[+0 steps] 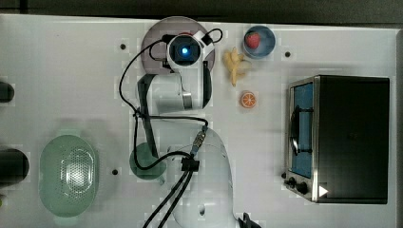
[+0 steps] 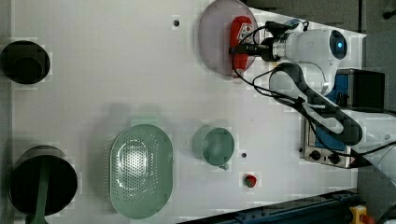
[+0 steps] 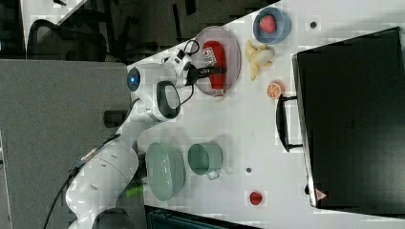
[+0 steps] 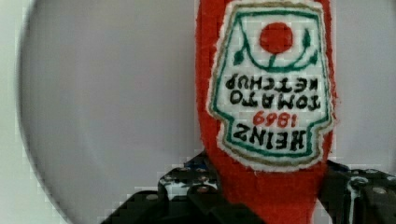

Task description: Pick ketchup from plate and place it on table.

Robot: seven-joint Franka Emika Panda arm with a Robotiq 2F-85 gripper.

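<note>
My black two-finger gripper (image 4: 268, 196) pinching soft red felt ketchup bottle (image 4: 266, 93) at six o'clock end, on lilac round plate (image 4: 107, 116); grasp step; I lift next, clear rim.

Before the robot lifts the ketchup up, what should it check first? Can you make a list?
1. Claw has a finger on each side of the ketchup: ok.
2. Squeeze tight enough to lift: cannot tell.
3. Ketchup lying on the plate, not lifted yet: ok.
4. Bare table free for putting it down: ok.
5. Banana and blue bowl apart from the plate: ok.
</note>
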